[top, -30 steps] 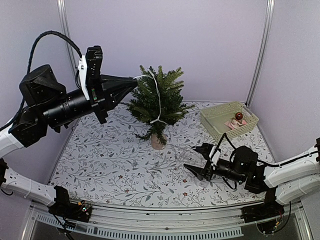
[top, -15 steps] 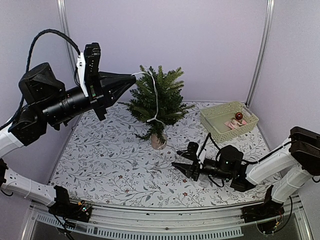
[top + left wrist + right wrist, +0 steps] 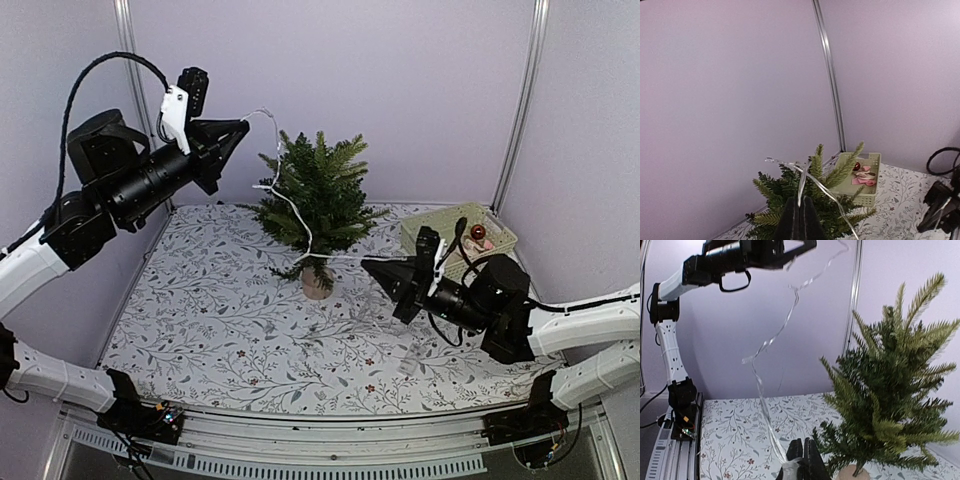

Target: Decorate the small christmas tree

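Observation:
The small christmas tree (image 3: 318, 195) stands at the back centre of the table on a tan base (image 3: 316, 284). A thin white strand (image 3: 264, 113) runs from my left gripper (image 3: 243, 123), which is shut on its upper end high up and left of the treetop. It hangs down the tree's left side to my right gripper (image 3: 366, 264), shut on its lower end just right of the base. In the left wrist view the shut gripper (image 3: 801, 199) pinches the strand (image 3: 802, 182) above the tree (image 3: 775, 200). In the right wrist view the shut gripper (image 3: 808, 441) holds the strand (image 3: 760, 388) left of the tree (image 3: 890, 400).
A pale green basket (image 3: 430, 232) at the back right holds a red bauble (image 3: 478, 232) and pink pieces. It also shows in the left wrist view as the basket (image 3: 867, 192). Purple walls close in the back and sides. The tablecloth has a leaf pattern (image 3: 220, 320).
My right gripper rose from the front of the table toward the tree's base and shut on the strand's lower end. My left gripper moved back, drawing the strand off the treetop.

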Motion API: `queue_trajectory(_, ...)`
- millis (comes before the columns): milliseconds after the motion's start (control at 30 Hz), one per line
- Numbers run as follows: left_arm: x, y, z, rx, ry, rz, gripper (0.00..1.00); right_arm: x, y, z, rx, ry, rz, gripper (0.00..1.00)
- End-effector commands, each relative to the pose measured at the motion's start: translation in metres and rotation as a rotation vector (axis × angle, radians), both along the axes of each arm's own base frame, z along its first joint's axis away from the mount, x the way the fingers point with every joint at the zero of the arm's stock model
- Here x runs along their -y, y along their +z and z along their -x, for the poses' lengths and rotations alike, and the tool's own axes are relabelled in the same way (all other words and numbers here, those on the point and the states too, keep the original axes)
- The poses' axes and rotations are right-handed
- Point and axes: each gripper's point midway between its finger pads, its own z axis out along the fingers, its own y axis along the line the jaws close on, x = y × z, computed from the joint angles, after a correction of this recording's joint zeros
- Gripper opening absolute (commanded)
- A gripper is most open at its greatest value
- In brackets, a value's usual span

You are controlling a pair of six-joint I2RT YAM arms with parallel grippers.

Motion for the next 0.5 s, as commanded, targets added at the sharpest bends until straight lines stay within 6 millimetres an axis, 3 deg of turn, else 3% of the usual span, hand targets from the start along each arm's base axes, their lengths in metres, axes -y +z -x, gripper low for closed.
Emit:
queue_trajectory(0,-0.026,0.023,-0.038,-0.007,0.104,0.099,0.00,0.017,0.051,-0.021,0.020,-0.078,-0.065,0.00)
queue_trajectory(233,-0.057,0.069,-0.077,0.064,0.139,0.210,0.00,0.031,0.136,-0.037,0.109,-0.087,-0.202,0.00)
queue_trajectory(367,-0.087,0.078,-0.115,0.011,0.173,0.322,0.00,0.041,0.166,-0.061,0.104,-0.128,-0.261,0.00)
queue_trajectory(467,-0.085,0.072,-0.143,-0.012,0.216,0.309,0.00,0.053,0.180,-0.089,0.053,-0.186,-0.315,0.00)
